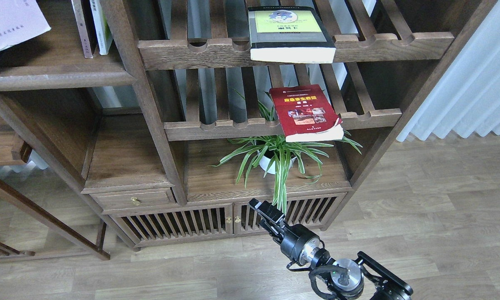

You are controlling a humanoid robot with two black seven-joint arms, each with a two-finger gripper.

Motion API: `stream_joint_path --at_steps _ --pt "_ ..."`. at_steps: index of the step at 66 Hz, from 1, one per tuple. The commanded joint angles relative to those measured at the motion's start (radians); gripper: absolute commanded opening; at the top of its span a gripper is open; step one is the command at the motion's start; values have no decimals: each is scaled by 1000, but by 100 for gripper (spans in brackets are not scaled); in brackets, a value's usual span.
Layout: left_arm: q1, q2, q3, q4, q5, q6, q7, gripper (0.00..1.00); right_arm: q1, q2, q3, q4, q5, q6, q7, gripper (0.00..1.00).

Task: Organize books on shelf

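Here the right arm's black two-finger gripper (261,208) hangs low before the cabinet doors, well below every book and holding none; whether its jaws are apart or together I cannot tell. The thick yellow-green book bordered black (289,35) lies flat on the upper slatted rack, overhanging its notched rail. The red book with yellow title (306,111) lies on the lower slatted rack. The thin pale lavender-white book (10,23) is held in the air by the left gripper, before the solid dark-brown shelf board (58,77), upper left.
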Motion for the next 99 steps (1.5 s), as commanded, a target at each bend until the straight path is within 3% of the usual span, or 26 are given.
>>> stream_joint_path --at_steps 1,19,28,36,58,64,78,91,99 --pt "1 -7 -19 -6 15 0 -4 3 0 0 0 1 1 0 0 98" --pt "2 -48 -47 -6 72 0 -16 2 0 0 0 3 1 1 0 98" --pt "2 -48 -48 -6 87 0 -57 2 1 0 1 9 1 1 0 98" --pt "4 -48 -60 -4 93 0 -67 2 0 0 0 9 1 1 0 98" --pt "12 -123 -50 -4 179 0 -237 2 0 0 0 9 1 0 0 98" --pt "18 -154 -48 -3 193 66 -261 2 0 0 0 9 1 1 0 98" --pt "19 -162 -48 12 196 186 -271 2 0 0 3 9 1 1 0 98" --pt "36 -221 -47 11 193 310 -360 2 -2 0 -3 9 1 1 0 98" --pt "36 -251 -51 8 196 353 -367 2 -2 0 -3 11 1 1 0 98"
